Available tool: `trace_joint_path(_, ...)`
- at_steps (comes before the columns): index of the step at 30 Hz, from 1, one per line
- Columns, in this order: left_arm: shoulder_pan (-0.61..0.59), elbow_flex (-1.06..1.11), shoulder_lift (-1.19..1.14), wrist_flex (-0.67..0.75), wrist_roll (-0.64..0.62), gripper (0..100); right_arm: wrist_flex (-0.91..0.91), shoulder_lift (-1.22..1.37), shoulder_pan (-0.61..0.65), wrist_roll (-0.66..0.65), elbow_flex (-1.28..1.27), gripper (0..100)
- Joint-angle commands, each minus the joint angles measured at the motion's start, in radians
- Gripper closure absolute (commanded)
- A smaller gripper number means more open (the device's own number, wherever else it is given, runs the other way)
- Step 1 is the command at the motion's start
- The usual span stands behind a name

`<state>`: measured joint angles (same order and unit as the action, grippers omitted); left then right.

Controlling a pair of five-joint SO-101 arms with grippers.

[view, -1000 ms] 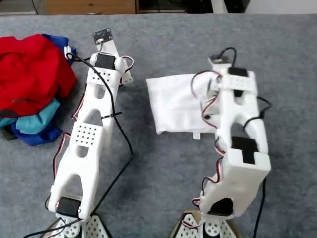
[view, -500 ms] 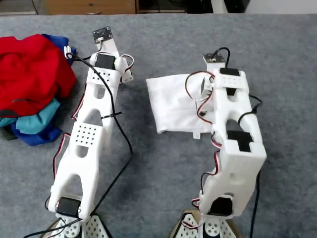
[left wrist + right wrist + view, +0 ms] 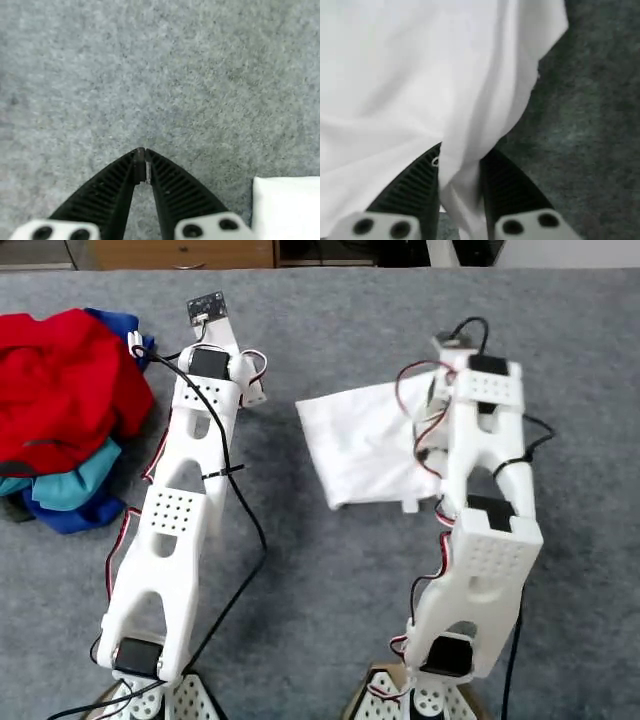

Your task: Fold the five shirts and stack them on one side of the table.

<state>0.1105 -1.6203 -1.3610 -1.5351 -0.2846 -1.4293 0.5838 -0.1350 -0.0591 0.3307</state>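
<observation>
A folded white shirt [image 3: 365, 445] lies on the grey table between the two arms. My right gripper [image 3: 460, 170] is shut on the white shirt [image 3: 420, 75], with a fold of cloth pinched between its black fingers [image 3: 415, 182]. In the high view the right arm [image 3: 480, 430] covers the shirt's right edge. My left gripper [image 3: 141, 162] is shut on nothing above bare grey cloth, and a corner of the white shirt [image 3: 285, 207] shows beside it. A pile of unfolded shirts, red [image 3: 65, 385] on top of teal and blue ones [image 3: 70, 495], sits at the far left.
The grey table cover [image 3: 330, 590] is bare in front of the white shirt and along the far side. A black cable [image 3: 240, 500] trails beside the left arm [image 3: 185, 500]. Wooden furniture [image 3: 185, 252] stands beyond the table's far edge.
The right arm has swung left and then back right, dragging the white shirt's right side; the shirt now lies skewed and shifted slightly toward the far side. The left arm has kept still.
</observation>
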Motion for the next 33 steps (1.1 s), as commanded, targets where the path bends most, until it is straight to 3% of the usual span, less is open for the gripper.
trace_joint_path(1, -0.011, -0.052, 0.018, 0.018, 0.008, 98, -0.041, 0.002, -0.099, -0.040, 0.162, 99.5)
trace_joint_path(13, -0.012, -0.052, 0.018, 0.018, 0.009, 98, -0.048, 0.268, -0.479, -0.227, 0.599, 99.5)
trace_joint_path(17, -0.011, -0.052, 0.018, 0.018, 0.009, 98, -0.089, 0.389, -0.524, -0.281, 0.763, 99.5)
trace_joint_path(20, -0.009, -0.052, 0.018, 0.018, 0.009, 98, -0.157, 0.475, -0.489, -0.325, 0.849, 97.9)
trace_joint_path(28, -0.005, -0.052, 0.022, 0.012, 0.009, 98, -0.345, 0.533, -0.464, -0.400, 1.205, 58.1)
trace_joint_path(31, 0.000, -0.054, 0.027, 0.008, 0.011, 98, -0.359, 0.522, -0.521, -0.368, 1.349, 57.4)
trace_joint_path(33, -0.009, -0.055, 0.047, 0.000, 0.014, 98, -0.358, 0.449, -0.544, -0.354, 1.317, 57.8)
